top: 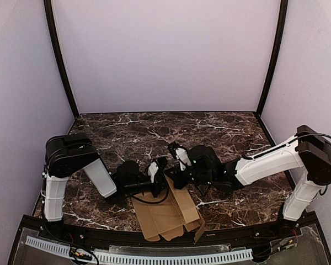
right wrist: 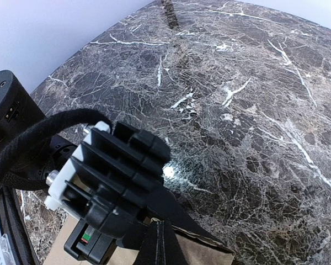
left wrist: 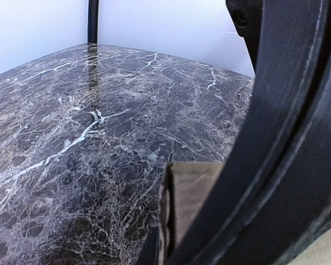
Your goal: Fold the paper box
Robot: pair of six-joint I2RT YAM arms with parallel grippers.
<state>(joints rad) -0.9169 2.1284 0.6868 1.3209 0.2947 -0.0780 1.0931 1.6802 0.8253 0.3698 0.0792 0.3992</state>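
Left pincer (top: 160,175) and right pincer (top: 175,172) meet at far edge of box (top: 166,212); clamped or apart, cannot tell. Box lies at near table (top: 154,130) edge, toward bases from both; creases slant far-left to near-right; arms equally near.

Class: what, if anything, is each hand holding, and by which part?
The left hand and right hand meet the paper box at its far edge; grip cannot be told.
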